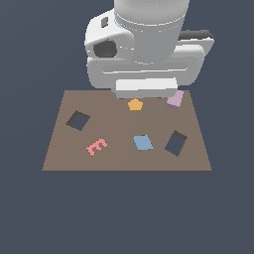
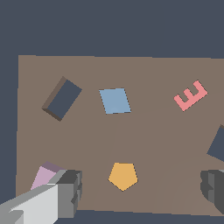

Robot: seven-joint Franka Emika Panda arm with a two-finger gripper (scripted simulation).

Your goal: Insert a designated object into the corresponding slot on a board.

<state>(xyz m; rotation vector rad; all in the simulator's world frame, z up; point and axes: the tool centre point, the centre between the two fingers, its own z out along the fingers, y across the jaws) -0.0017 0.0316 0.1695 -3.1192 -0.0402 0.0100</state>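
Observation:
The pale lilac-pink block (image 1: 175, 98) lies on the brown board (image 1: 124, 159) at its far edge, toward the exterior view's right; it also shows in the wrist view (image 2: 45, 176). The dark elongated slot (image 1: 176, 142) is tilted, near the board's front right, and also shows in the wrist view (image 2: 63, 98). My gripper (image 2: 140, 191) is open and empty above the board's far edge. One finger (image 2: 65, 192) is right beside the lilac block and the other finger (image 2: 214, 186) is far across. In the exterior view the white hand (image 1: 146, 74) hides the fingers.
An orange pentagon (image 2: 123, 176) lies between the fingers, also in the exterior view (image 1: 135, 104). A blue tile (image 1: 143, 142) lies mid-board, a pink E shape (image 1: 97, 146) front left. A squarer dark cutout (image 1: 78, 120) is on the left.

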